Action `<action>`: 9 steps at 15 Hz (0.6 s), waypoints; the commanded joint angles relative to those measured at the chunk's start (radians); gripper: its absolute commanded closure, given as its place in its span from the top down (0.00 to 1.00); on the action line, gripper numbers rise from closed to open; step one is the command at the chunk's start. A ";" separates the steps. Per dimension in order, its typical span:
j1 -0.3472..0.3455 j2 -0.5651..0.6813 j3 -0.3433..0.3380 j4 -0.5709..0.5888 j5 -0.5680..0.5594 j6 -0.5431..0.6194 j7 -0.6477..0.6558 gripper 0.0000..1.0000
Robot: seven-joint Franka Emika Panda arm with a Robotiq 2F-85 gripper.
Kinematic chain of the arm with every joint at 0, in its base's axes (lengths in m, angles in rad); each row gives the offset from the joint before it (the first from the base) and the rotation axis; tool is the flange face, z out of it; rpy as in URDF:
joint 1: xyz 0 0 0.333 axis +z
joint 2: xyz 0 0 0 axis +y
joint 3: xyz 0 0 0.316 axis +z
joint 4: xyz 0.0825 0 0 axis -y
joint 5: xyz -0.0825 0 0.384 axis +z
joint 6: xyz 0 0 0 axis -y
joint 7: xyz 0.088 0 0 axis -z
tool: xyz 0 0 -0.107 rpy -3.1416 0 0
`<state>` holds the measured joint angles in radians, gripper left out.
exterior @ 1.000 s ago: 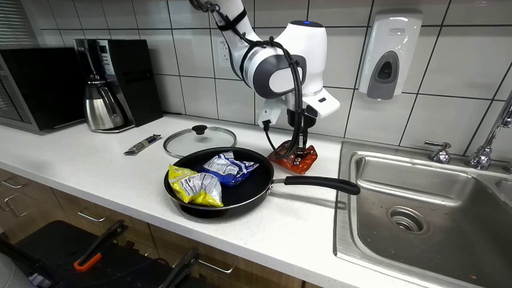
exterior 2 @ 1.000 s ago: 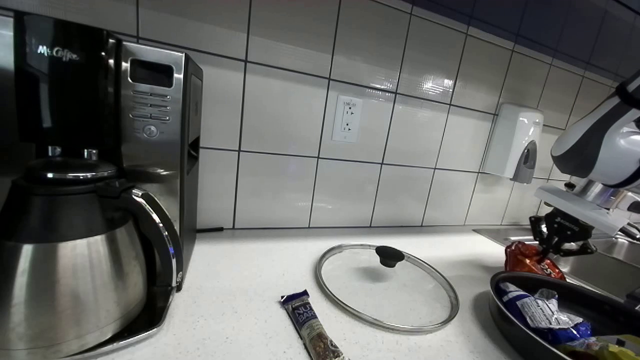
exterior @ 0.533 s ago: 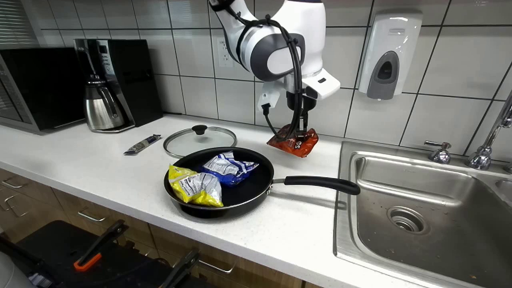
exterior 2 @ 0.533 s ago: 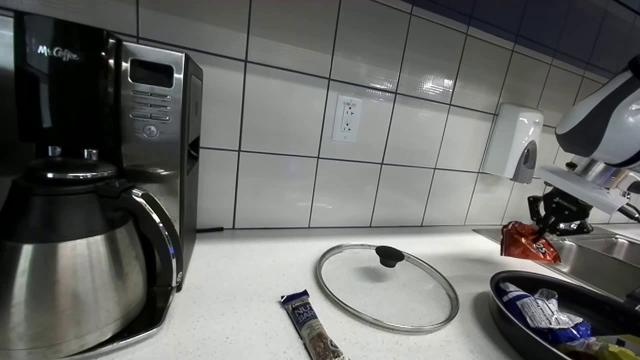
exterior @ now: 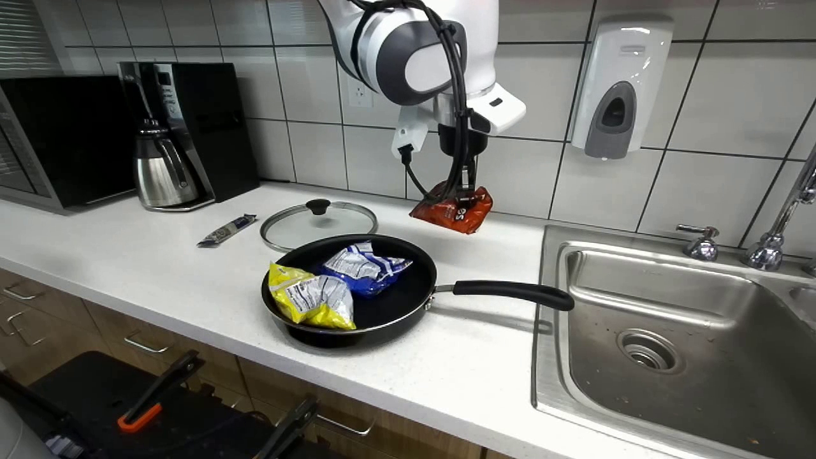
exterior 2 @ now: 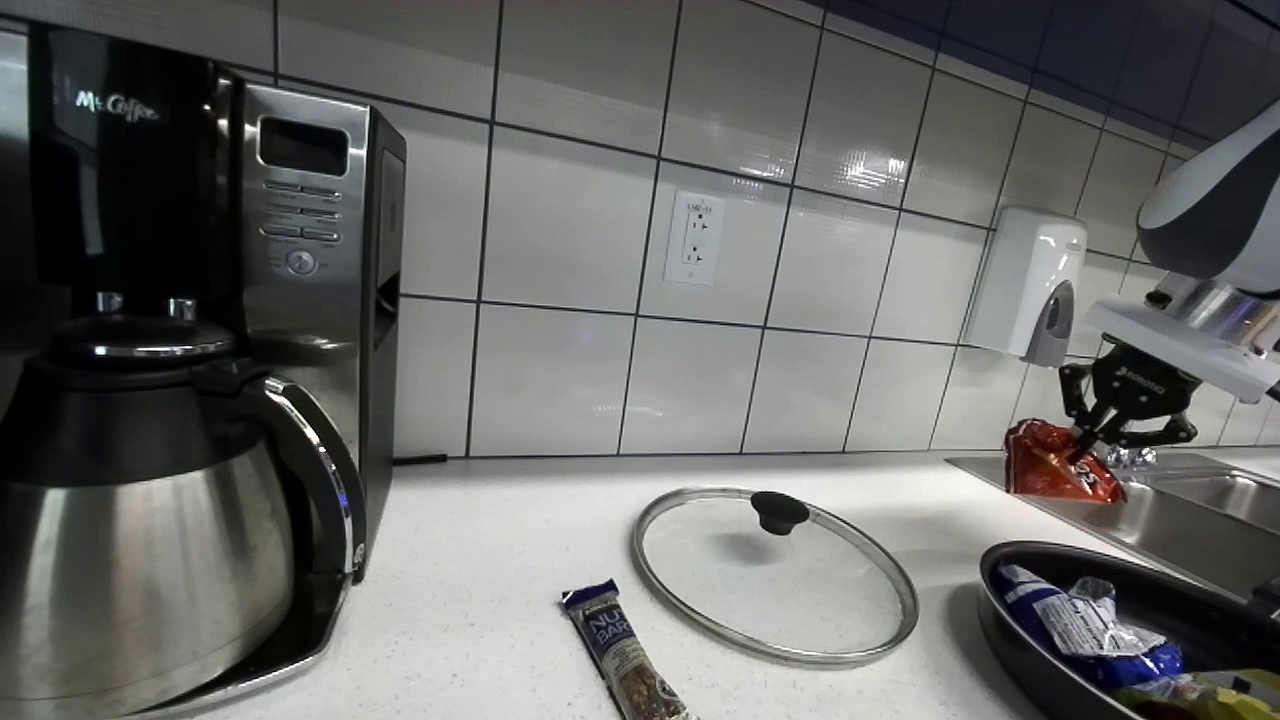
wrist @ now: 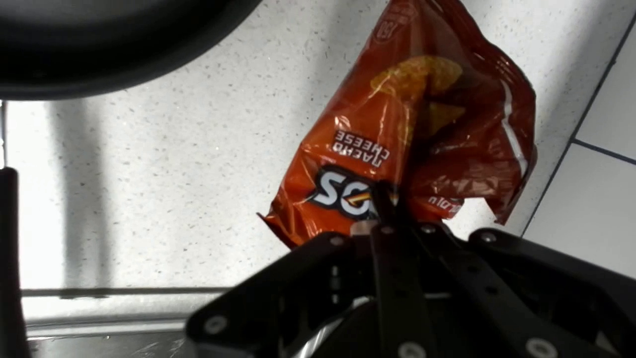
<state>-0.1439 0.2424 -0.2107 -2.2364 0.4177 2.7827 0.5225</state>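
Observation:
My gripper [exterior: 467,186] is shut on a red-orange chip bag [exterior: 447,214] and holds it in the air above the counter, behind the pan's handle. The gripper [exterior 2: 1085,442] and the bag [exterior 2: 1045,462] also show in an exterior view. In the wrist view the fingertips [wrist: 390,204] pinch the bag [wrist: 357,124] at its near edge, and part of its lettering is hidden. A black frying pan [exterior: 382,312] stands on the counter with a blue bag [exterior: 363,269] and a yellow bag [exterior: 312,296] in it. The pan's rim [wrist: 149,59] shows beside the bag in the wrist view.
A glass lid [exterior: 296,231] with a black knob lies behind the pan. A nut bar [exterior 2: 625,650] lies near it. The pan's handle [exterior: 510,291] reaches over the sink edge [exterior: 546,376]. A coffee maker [exterior: 213,127] and a soap dispenser [exterior: 628,76] are by the tiled wall.
My gripper has risen with the red bag from the counter, and in an exterior view it has then shifted a little to the left. The pan, lid and other bags have not moved.

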 commanded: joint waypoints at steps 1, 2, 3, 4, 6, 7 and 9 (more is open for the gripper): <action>0.026 -0.120 -0.013 -0.110 -0.072 -0.010 0.024 0.00; 0.029 -0.138 -0.014 -0.129 -0.092 -0.012 0.030 0.00; 0.031 -0.160 -0.014 -0.152 -0.113 -0.018 0.034 0.00; 0.032 -0.177 -0.013 -0.170 -0.134 -0.021 0.040 0.00; 0.028 -0.216 -0.011 -0.211 -0.176 -0.032 0.051 0.00; 0.024 -0.234 -0.008 -0.230 -0.191 -0.039 0.053 0.00; 0.016 -0.265 -0.001 -0.263 -0.216 -0.048 0.055 0.00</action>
<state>-0.1234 0.0685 -0.2113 -2.4276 0.2567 2.7740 0.5430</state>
